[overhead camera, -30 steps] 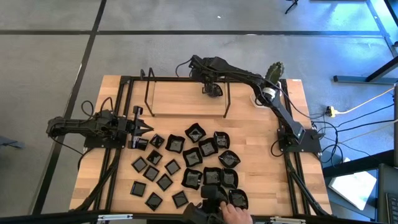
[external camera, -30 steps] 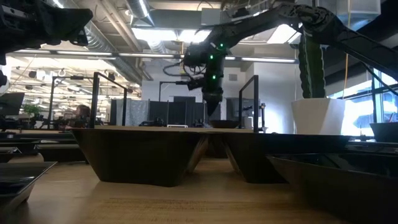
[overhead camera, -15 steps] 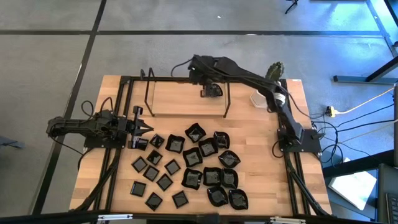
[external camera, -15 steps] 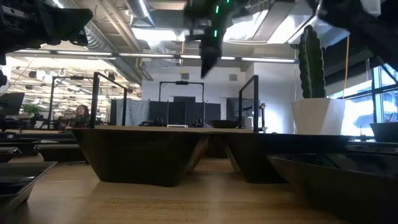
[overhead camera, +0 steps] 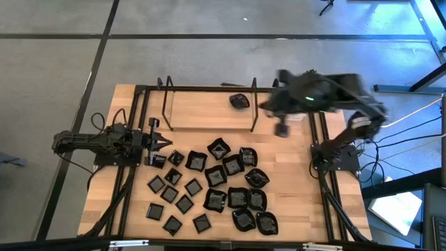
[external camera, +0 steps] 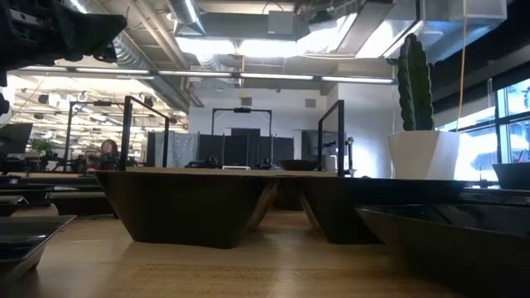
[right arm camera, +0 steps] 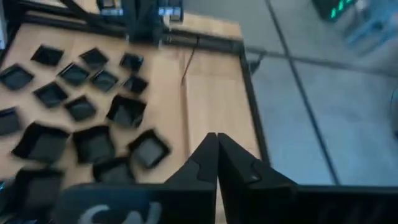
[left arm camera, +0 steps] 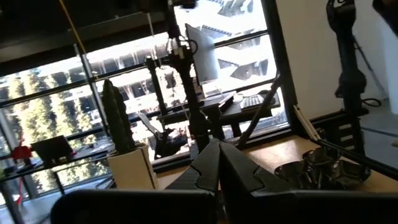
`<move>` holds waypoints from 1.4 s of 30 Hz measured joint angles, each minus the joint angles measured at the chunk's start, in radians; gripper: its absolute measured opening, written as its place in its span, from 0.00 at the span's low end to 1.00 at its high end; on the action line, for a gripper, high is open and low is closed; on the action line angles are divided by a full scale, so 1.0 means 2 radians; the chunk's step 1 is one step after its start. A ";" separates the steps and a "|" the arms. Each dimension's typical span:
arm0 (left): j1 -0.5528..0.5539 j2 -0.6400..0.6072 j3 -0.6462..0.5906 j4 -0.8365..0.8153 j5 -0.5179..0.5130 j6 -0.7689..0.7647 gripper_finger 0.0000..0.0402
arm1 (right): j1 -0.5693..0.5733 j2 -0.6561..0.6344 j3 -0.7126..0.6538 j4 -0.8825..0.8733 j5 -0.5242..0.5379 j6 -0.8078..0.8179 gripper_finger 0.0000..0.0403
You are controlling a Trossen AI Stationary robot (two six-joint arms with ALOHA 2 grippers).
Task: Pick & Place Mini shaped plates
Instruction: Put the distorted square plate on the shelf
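I am swinging the right gripper (overhead camera: 282, 130), fingers pressed together and empty, beside the rack (overhead camera: 209, 108); clipping it could topple the placed plate (overhead camera: 240, 102).

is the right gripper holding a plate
No, the right gripper shows its fingers pressed together with nothing between them, above the plates on the table.

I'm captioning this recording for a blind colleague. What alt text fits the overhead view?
Seen from above, a wooden table holds about two dozen small black plates clustered at its near half, with one more plate alone at the far edge. The right gripper, fingers shut and empty, hangs over bare wood to the right; the left gripper rests shut at the left edge.
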 joint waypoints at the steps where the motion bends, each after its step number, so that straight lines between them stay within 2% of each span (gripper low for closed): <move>1: 0.000 0.000 0.000 0.000 -0.007 0.000 0.01 | 0.011 -0.015 -0.009 -0.020 0.008 0.021 0.01; 4: 0.000 0.000 0.000 0.000 -0.024 -0.001 0.01 | 0.038 -0.057 -0.059 -0.067 0.021 0.069 0.01; 7: 0.000 0.000 0.000 0.000 -0.027 -0.002 0.01 | 0.060 -0.111 -0.145 -0.032 0.039 0.099 0.01; 12: 0.000 0.000 0.000 -0.001 -0.027 -0.002 0.01 | 0.087 -0.223 -0.340 0.145 0.041 0.049 0.01; 16: 0.000 0.000 0.000 -0.010 -0.027 -0.022 0.01 | 0.075 -0.321 -0.538 0.350 0.036 0.005 0.01; 19: 0.000 0.000 0.000 -0.013 -0.027 -0.021 0.01 | 0.053 -0.365 -0.665 0.485 -0.013 0.011 0.01; 24: 0.000 0.000 0.000 -0.016 -0.024 -0.025 0.01 | 0.044 -0.365 -0.811 0.663 -0.112 0.024 0.01; 28: 0.000 0.000 0.000 -0.032 -0.023 -0.026 0.01 | 0.044 -0.338 -0.905 0.790 -0.142 -0.005 0.01; 31: 0.000 0.000 0.000 -0.031 -0.027 -0.027 0.01 | 0.044 -0.317 -0.949 0.887 -0.146 -0.026 0.02; 42: 0.000 0.000 0.000 -0.030 -0.024 -0.028 0.01 | 0.044 -0.283 -1.024 0.949 -0.148 -0.021 0.03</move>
